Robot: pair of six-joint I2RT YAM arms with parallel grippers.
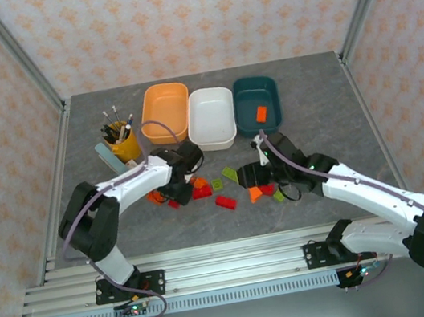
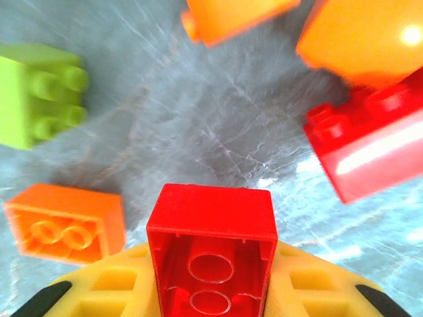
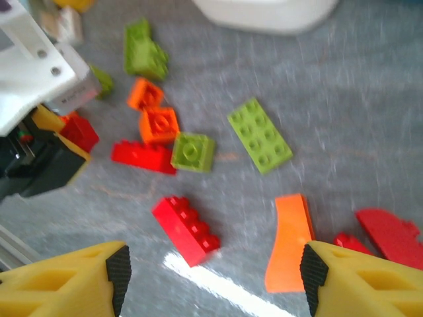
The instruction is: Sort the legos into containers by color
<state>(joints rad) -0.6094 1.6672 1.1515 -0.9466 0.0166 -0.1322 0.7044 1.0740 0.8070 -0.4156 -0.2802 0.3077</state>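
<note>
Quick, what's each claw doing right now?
Left gripper: closed on a red brick.
Right gripper: open, holding nothing.

- Robot lab test cell, a boxed-in booth.
- Aluminium frame posts (image 1: 20,56) at the corners, with patterned wallpaper panels (image 1: 188,16) as walls.
- Grey marbled table (image 1: 310,109) with a slotted aluminium rail (image 1: 229,261) along the near edge.
- Left arm (image 1: 123,185) and right arm (image 1: 381,194) bolted to that rail, cables exposed.
- Props on the table: three plastic tubs (image 1: 211,116), loose lego bricks (image 1: 226,202), yellow cup of brushes (image 1: 123,147).
</note>
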